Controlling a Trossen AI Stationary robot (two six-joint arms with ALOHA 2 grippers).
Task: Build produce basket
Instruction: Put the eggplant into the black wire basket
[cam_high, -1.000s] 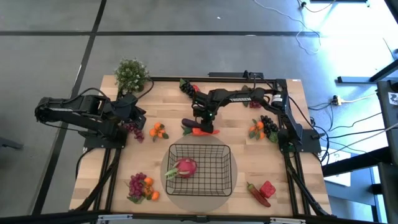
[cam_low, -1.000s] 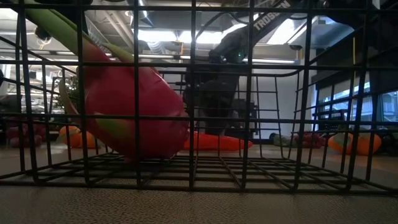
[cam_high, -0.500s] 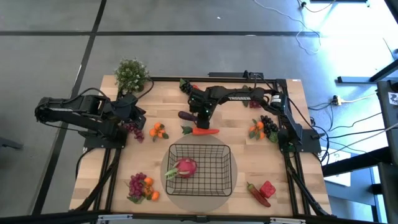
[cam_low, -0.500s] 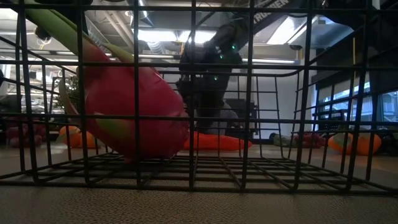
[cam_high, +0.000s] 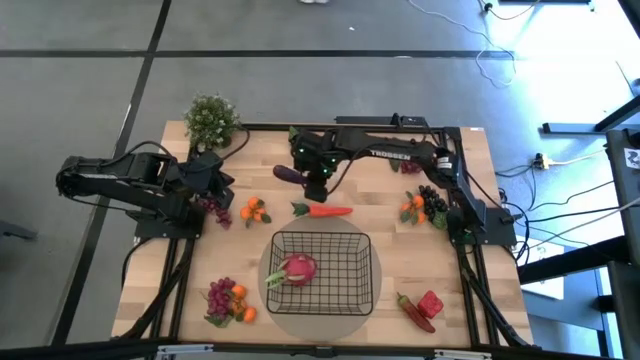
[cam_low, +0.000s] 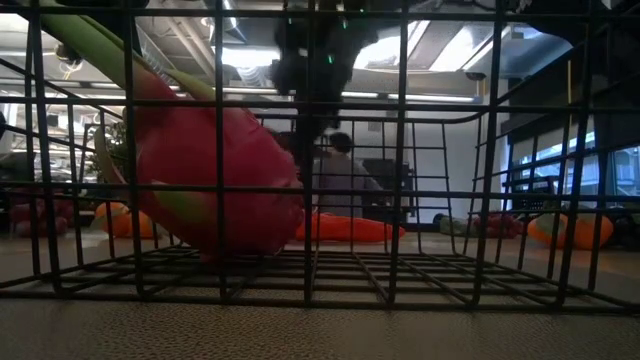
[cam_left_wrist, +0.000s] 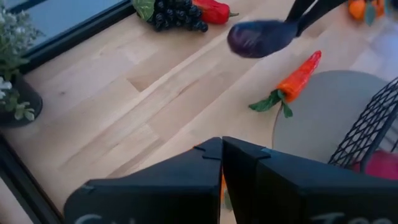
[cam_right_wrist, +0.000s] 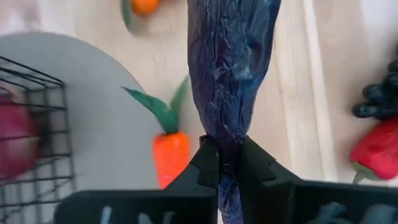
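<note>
Purple eggplant pinched in the right hand, lifted above the carrot.

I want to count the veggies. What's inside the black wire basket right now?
Inside the black wire-mesh basket lies one pink dragon fruit with green scales. The rest of its grid floor shows bare. The dragon fruit hides the patch of mesh under it, so nothing there can be checked.

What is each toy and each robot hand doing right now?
Eggplant: lifted off the table, pinched at one end by the right gripper.
Carrot: lying on the table beside the basket.
Basket: upright on a round mat, holding only the pink dragon fruit.
Left gripper: shut, empty, waiting at the table's left side.
</note>
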